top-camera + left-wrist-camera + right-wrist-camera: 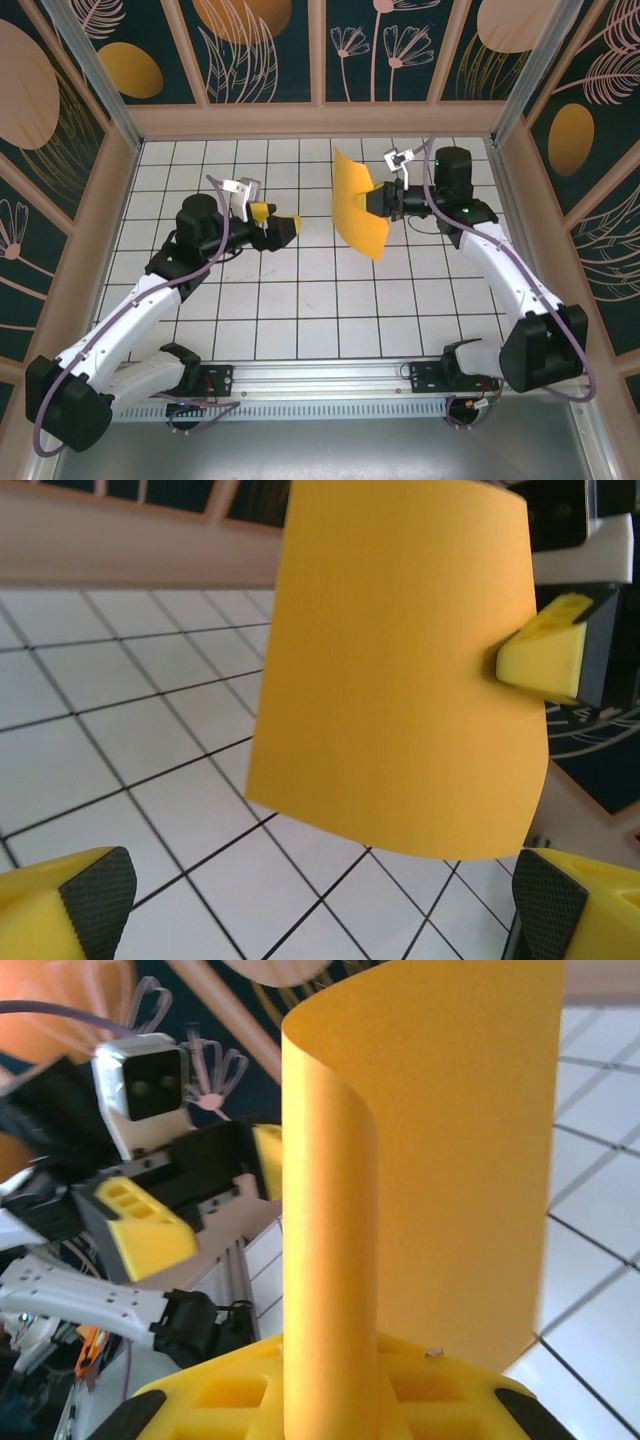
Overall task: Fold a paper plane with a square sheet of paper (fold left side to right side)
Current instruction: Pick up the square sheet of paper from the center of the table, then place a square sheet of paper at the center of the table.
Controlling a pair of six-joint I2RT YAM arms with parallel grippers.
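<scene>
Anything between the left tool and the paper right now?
Nothing visible. The left tool is open and faces the paper across a gap, with just white table tiles below it. The paper stands upright, pinched at its right edge by the right tool.

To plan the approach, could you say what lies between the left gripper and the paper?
Just bare tiled table between left gripper and paper, per the top view.

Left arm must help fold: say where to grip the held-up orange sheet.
Probably grip the free left edge of the square sheet of paper, mid-height, coming level from the left with the open left gripper. It stands upright, the right gripper pinching its opposite edge.
</scene>
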